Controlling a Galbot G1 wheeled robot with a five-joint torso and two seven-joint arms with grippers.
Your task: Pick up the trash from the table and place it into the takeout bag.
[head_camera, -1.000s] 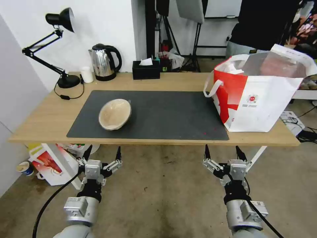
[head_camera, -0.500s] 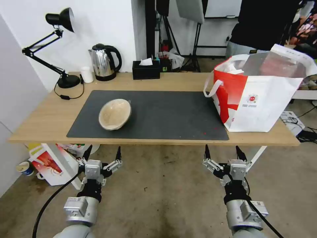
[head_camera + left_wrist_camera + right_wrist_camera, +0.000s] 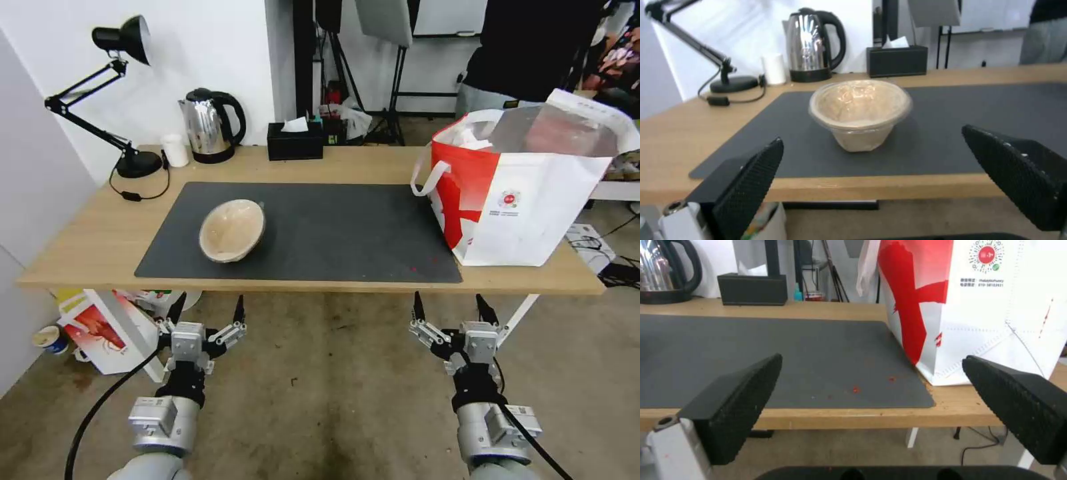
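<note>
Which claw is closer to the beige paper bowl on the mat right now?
Left. The left claw sits open below the table edge, almost straight in front of the beige paper bowl; the right claw, also open, is over by the takeout bag.

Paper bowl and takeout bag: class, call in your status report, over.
Left gripper and right gripper open, below table edge. Beige paper bowl on mat. Takeout bag upright, open. Path clear.
</note>
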